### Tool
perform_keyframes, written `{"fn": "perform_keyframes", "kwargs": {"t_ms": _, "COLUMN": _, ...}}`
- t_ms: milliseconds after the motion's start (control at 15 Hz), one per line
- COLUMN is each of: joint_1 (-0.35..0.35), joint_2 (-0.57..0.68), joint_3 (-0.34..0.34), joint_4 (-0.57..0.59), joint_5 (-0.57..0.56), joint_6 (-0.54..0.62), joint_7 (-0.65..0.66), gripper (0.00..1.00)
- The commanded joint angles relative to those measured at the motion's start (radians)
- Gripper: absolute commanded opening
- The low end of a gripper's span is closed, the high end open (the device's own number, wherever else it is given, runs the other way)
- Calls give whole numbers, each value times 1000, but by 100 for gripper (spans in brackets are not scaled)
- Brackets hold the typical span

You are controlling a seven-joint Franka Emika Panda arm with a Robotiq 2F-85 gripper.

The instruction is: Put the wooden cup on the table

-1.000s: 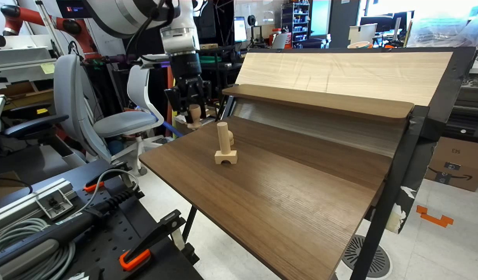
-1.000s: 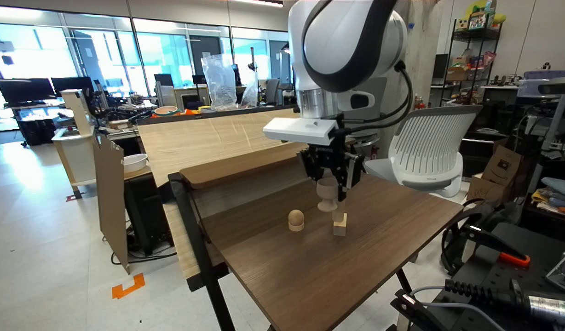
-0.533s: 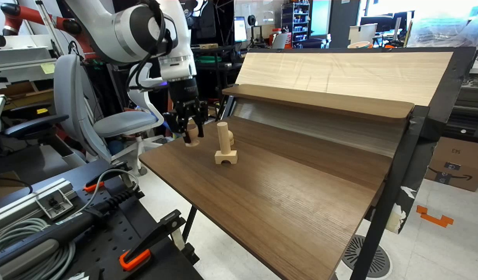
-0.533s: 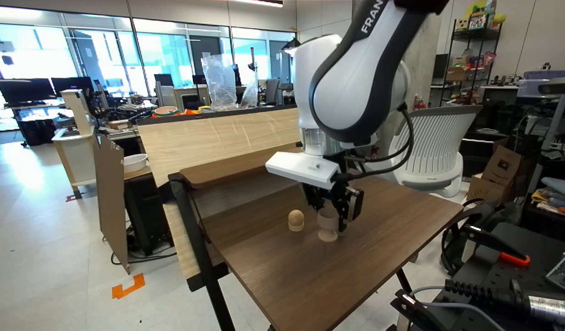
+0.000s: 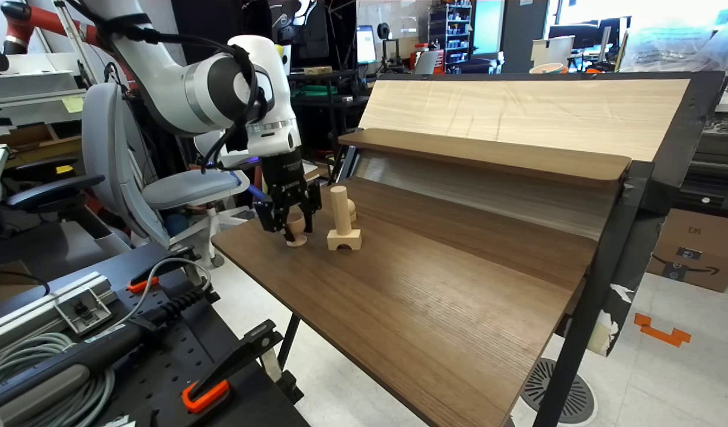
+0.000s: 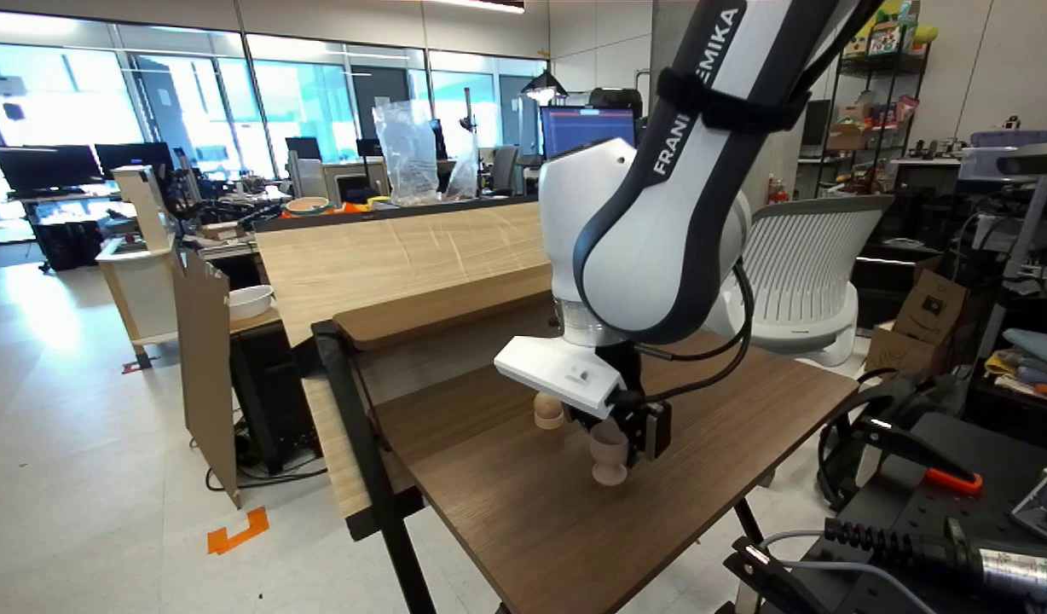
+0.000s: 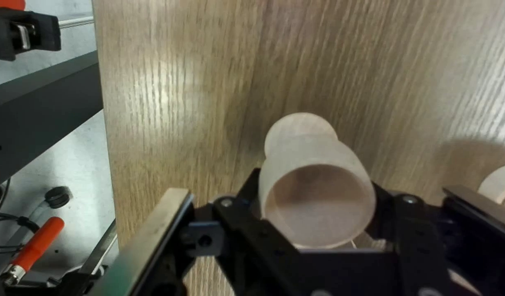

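Note:
The wooden cup (image 5: 296, 222) is a small pale-brown goblet with a round foot. It also shows in an exterior view (image 6: 609, 454) and in the wrist view (image 7: 277, 164). My gripper (image 5: 299, 232) is shut on the cup's bowl, one finger on each side, as the wrist view (image 7: 316, 197) shows. The cup is upright in the exterior views. Its foot is at or just above the brown table (image 5: 435, 302), near the table's edge. I cannot tell whether it touches. The table also shows in an exterior view (image 6: 558, 529) and in the wrist view (image 7: 174, 82).
A pale peg stand (image 5: 342, 219) stands close beside the gripper. A small ball-topped wooden piece (image 6: 548, 411) stands near it. A raised shelf (image 5: 488, 154) and slanted board (image 5: 518, 112) run along the back. A black bench with clamps (image 5: 210, 391) is beyond the table edge.
The arm and gripper have come down with the cup, from well above the tabletop to about its level. The peg stand and ball-topped piece have not moved.

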Motion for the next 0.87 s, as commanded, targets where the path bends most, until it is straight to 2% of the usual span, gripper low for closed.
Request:
{"fn": "perform_keyframes", "kwargs": {"t_ms": 0, "joint_1": 31, "joint_2": 17, "joint_3": -19, "joint_4": 26, "joint_5": 7, "joint_6": 27, "joint_7": 30, "gripper": 78}}
{"fn": "perform_keyframes", "kwargs": {"t_ms": 200, "joint_1": 39, "joint_2": -16, "joint_3": -16, "joint_4": 22, "joint_5": 4, "joint_6": 19, "joint_7": 30, "gripper": 98}}
{"fn": "perform_keyframes", "kwargs": {"t_ms": 467, "joint_1": 43, "joint_2": -112, "joint_3": -6, "joint_4": 0, "joint_5": 1, "joint_6": -18, "joint_7": 13, "gripper": 100}}
{"fn": "perform_keyframes", "kwargs": {"t_ms": 733, "joint_1": 19, "joint_2": -270, "joint_3": 16, "joint_4": -33, "joint_5": -18, "joint_6": -121, "joint_7": -49, "gripper": 100}}
{"fn": "perform_keyframes", "kwargs": {"t_ms": 800, "joint_1": 16, "joint_2": -166, "joint_3": 17, "joint_4": 21, "joint_5": -12, "joint_6": -69, "joint_7": -14, "gripper": 100}}
